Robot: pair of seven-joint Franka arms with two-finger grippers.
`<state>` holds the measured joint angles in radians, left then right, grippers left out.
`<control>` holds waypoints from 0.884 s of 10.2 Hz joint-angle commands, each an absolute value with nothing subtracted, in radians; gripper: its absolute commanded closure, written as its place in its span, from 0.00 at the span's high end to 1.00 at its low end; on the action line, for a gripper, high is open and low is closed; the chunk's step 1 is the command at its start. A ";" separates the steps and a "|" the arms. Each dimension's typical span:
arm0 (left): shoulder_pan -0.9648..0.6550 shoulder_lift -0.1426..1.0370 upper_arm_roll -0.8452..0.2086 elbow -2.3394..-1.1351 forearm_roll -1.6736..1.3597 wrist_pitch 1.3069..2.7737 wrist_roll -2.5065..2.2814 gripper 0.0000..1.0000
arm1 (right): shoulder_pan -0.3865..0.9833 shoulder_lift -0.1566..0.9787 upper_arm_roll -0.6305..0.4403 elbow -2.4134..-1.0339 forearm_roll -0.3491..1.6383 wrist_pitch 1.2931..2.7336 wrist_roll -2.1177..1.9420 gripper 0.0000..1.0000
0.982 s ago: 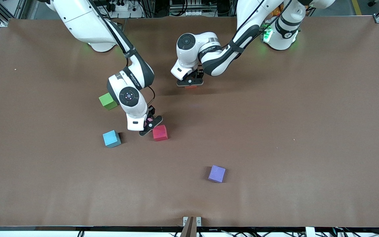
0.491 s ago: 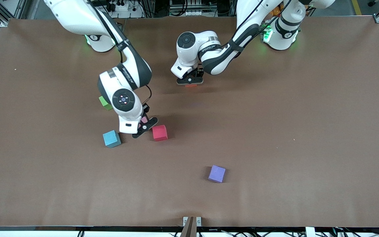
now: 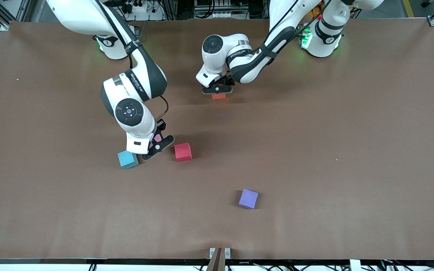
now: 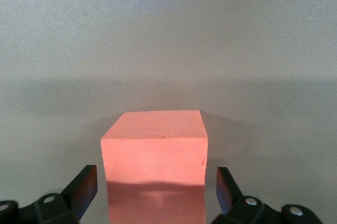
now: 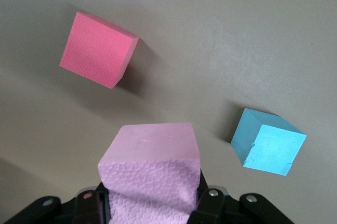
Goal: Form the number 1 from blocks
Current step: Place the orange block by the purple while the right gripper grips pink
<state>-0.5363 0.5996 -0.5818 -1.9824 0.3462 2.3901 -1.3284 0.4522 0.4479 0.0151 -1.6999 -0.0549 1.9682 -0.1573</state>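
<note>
left gripper (image 3: 217, 89) stood spread wide, orange block (image 4: 154, 169) on table between fingers, untouched, near robot bases. right gripper (image 3: 156, 145) clamped pink block (image 5: 150, 174), aloft between light blue block (image 3: 127, 159) and red block (image 3: 183, 151); orange block nearer left arm.

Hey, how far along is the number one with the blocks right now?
Barely begun. The left gripper stands open around the orange block, which rests alone on the table. The right gripper holds a pink block above the table. The red, light blue and purple blocks lie scattered; no line shows yet.
</note>
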 commanded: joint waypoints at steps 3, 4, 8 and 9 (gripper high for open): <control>-0.529 0.496 -0.581 -1.947 0.325 2.291 -1.335 1.00 | 0.446 0.436 0.021 -1.675 -0.040 1.930 -0.126 0.00; -0.522 0.483 -0.581 -1.909 0.324 2.239 -1.335 1.00 | 0.446 0.436 0.021 -1.675 -0.022 1.930 -0.126 0.00; -0.355 0.443 -0.581 -1.781 0.325 2.119 -1.277 1.00 | 0.445 0.431 0.020 -1.675 -0.020 1.925 -0.126 0.00; -0.298 0.436 -0.581 -1.770 0.325 2.115 -1.229 1.00 | 0.440 0.431 0.020 -1.675 -0.020 1.925 -0.126 0.00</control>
